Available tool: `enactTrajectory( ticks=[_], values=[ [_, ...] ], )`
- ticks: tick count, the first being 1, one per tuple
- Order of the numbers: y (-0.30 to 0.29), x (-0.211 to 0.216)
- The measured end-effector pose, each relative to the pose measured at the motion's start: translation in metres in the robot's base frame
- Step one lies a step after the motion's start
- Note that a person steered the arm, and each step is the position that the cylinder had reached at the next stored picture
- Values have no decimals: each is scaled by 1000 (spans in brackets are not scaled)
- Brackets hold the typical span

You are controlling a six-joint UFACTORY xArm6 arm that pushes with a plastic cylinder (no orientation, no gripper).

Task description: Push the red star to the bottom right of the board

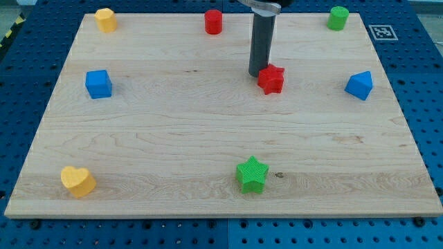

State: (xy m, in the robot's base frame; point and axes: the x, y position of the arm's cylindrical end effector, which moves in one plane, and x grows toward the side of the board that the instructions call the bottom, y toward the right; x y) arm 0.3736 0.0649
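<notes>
Red star (271, 79) sits right of centre on the far half of the board (173, 138), my tip (256, 74) touching its far-left edge; no fingers exist. Risk: an off-centre push spins it away, or drifts toward the blue block (359, 85).

I have one camera only, set above the near edge of the wooden board (221, 138) and looking down and across it at a slant, so the view's bottom edge looks wider than the top. It stands far enough back to take in the whole board with blue pegboard (422, 104) around it. My rod enters from the view's top, my tip (257, 73) showing.
</notes>
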Motion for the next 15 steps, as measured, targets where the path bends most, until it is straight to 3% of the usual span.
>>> enactTrajectory(
  ticks=[3,9,15],
  values=[
    [57,15],
    [64,128],
    [64,183]
  ],
)
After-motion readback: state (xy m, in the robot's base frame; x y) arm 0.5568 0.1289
